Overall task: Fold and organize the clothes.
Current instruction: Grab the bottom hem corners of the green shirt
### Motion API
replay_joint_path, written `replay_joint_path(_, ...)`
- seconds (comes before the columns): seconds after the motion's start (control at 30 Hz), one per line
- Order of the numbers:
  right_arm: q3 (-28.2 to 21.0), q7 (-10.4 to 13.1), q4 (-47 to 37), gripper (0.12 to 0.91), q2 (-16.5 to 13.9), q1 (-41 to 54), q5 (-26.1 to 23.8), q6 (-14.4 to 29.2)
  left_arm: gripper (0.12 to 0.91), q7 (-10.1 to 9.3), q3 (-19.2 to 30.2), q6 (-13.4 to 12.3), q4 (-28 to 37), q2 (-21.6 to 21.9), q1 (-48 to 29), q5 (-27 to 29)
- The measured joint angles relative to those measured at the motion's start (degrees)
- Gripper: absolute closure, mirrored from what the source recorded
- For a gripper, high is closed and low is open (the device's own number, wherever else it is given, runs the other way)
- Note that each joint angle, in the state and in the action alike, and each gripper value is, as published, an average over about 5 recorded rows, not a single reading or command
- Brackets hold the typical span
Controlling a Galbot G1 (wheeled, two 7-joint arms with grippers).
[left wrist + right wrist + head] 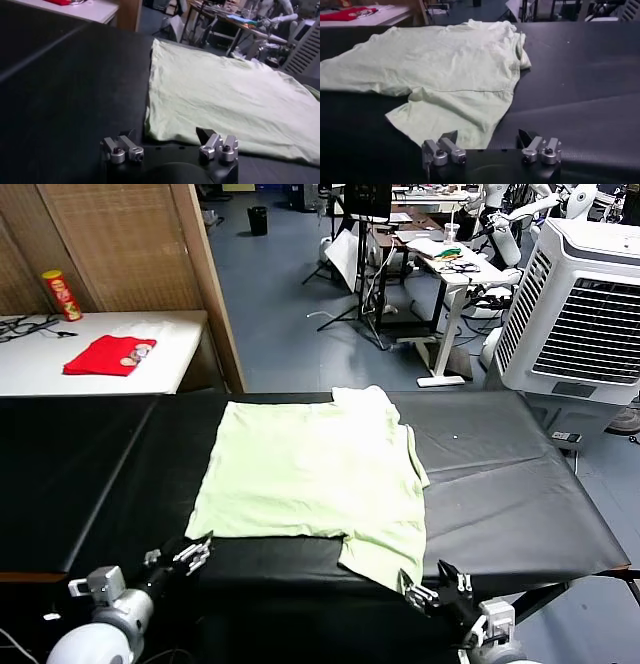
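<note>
With both claws spread wide and empty, left gripper at seven o'clock, right gripper at five o'clock of the thin pale-green cotton T-shirt, probably pre-grasp: next, pinching near hem corner and sleeve end.

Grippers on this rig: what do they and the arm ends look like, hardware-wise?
Both match. The left gripper and right gripper are black-bodied, each with two dark pointed jaws carried on silver-grey metal knuckle blocks with round screw heads, seen close in both wrist views. Behind them, the arm ends are rounded white and grey housings. Thin cables but no markings visible.
</note>
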Motion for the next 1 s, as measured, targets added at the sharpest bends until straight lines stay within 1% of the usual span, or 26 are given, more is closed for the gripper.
replay_joint_path(0.07, -0.1, 0.1, -0.1, 0.295, 0.1, 0.0, -0.3, 0.1, 0.232, -0.14, 0.1, 0.0, 0.2, -0.1, -0.2, 0.0)
replay_joint_path(0.1, -0.2, 0.1, -0.2, 0.332, 0.2, 0.0, -0.5, 0.1, 0.232, -0.23, 0.2, 0.0, 0.4, -0.1, -0.3, 0.1)
replay_joint_path(0.2, -0.4, 0.2, -0.4, 0.511, 0.4, 0.0, -1.1, 0.2, 0.249, -0.44, 0.5, -0.3, 1.1, -0.3, -0.7, 0.1)
replay_joint_path(0.27, -0.6, 0.2, -0.5, 0.644, 0.5, -0.1, -1.4, 0.2, 0.309, -0.49, 0.6, -0.5, 1.5, -0.4, -0.8, 0.1)
replay_joint_path(0.3, -0.7, 0.3, -0.5, 0.694, 0.6, -0.2, -1.5, 0.2, 0.353, -0.51, 0.6, -0.6, 1.7, -0.4, -0.8, 0.2)
replay_joint_path(0.33, -0.7, 0.4, -0.5, 0.743, 0.6, -0.2, -1.6, 0.2, 0.415, -0.52, 0.7, -0.7, 1.8, -0.4, -0.8, 0.3)
replay_joint_path(0.4, -0.7, 0.7, -0.3, 0.828, 0.7, -0.4, -1.7, 0.2, 0.515, -0.52, 0.8, -0.9, 2.0, -0.5, -0.7, 0.5)
replay_joint_path(0.43, -0.6, 0.9, -0.2, 0.857, 0.7, -0.6, -1.7, 0.2, 0.581, -0.52, 0.8, -0.9, 2.0, -0.6, -0.7, 0.7)
replay_joint_path(0.47, -0.4, 1.0, 0.0, 0.886, 0.7, -0.8, -1.7, 0.2, 0.631, -0.51, 0.9, -1.0, 1.9, -0.7, -0.5, 0.9)
replay_joint_path(0.57, 0.2, 1.4, 0.9, 0.904, 0.7, -1.5, -1.7, 0.2, 0.799, -0.46, 1.1, -1.1, 1.3, -1.1, 0.2, 1.3)
replay_joint_path(0.63, 0.6, 1.8, 1.9, 0.904, 0.8, -2.2, -1.7, 0.2, 0.874, -0.49, 1.1, -1.1, 0.5, -1.5, 0.8, 1.5)
replay_joint_path(0.67, 0.8, 2.0, 2.5, 0.904, 0.8, -2.5, -1.7, 0.1, 0.894, -0.55, 1.0, -1.1, 0.0, -1.7, 1.2, 1.6)
replay_joint_path(0.87, 2.4, 2.8, 6.5, 0.904, 0.5, -6.1, -1.4, 0.2, 0.904, -1.46, -0.3, -1.1, -4.4, -2.5, 4.6, 1.9)
replay_joint_path(1.0, 3.4, 2.6, 6.8, 0.904, -0.3, -6.5, 0.3, 2.6, 0.904, -1.56, -1.3, -1.5, -7.7, -2.6, 7.8, 1.6)
